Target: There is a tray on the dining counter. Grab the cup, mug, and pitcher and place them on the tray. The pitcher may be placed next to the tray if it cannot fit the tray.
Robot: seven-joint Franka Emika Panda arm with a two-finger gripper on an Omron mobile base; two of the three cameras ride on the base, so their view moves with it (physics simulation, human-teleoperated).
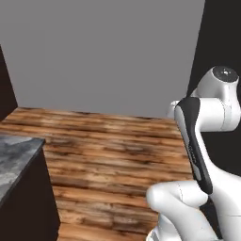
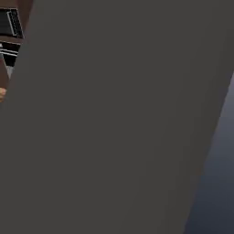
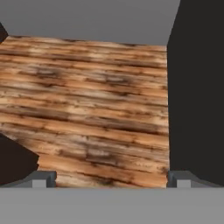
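While the arm (image 1: 200,141) stands folded above the wooden floor (image 1: 108,141) beside the bench (image 1: 14,160), its jaws gape wide, holding nothing.

The grey marbled tabletop (image 1: 16,160) is cut off at the left edge — a dark appliance (image 2: 10,23) shows as a blurred sliver.

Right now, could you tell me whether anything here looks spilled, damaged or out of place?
Nothing stands out. The wooden floor looks clean and unbroken, the stone counter corner is intact, and the claw hangs open over bare boards, holding nothing.
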